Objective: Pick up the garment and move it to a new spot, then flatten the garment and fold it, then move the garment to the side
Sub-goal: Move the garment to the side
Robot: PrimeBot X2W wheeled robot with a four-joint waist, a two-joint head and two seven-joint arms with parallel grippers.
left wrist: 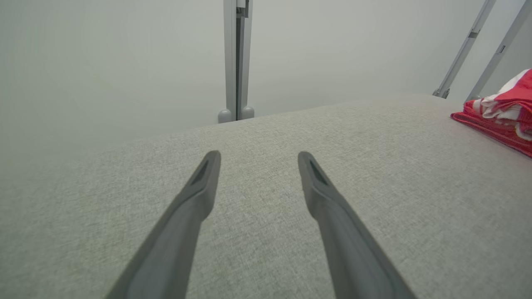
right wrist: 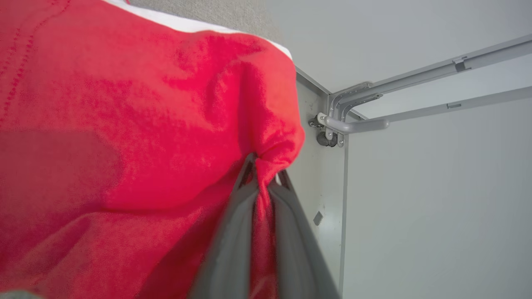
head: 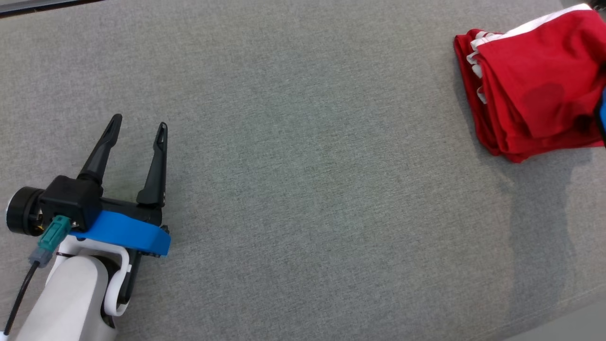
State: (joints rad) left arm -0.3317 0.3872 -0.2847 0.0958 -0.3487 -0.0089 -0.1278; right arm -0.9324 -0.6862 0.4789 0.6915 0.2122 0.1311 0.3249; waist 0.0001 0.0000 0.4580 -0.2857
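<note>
The garment (head: 535, 90) is red with white trim, folded into a thick bundle at the far right of the grey padded table. In the left wrist view the garment (left wrist: 505, 112) shows at the right edge, lying on the table. My right gripper (right wrist: 265, 176) is shut on a pinch of the garment (right wrist: 145, 124), which drapes to its left. A sliver of the right gripper's body (head: 602, 116) shows at the frame's right edge. My left gripper (head: 139, 128) hovers over bare table at the lower left, open, with nothing between its fingers (left wrist: 199, 187).
The grey fabric table (head: 312, 180) stretches wide between the two arms. Its right front corner shows at the lower right. Grey metal frame posts (left wrist: 237, 62) stand behind the table's far edge, and more rails (right wrist: 415, 83) lie beyond the garment.
</note>
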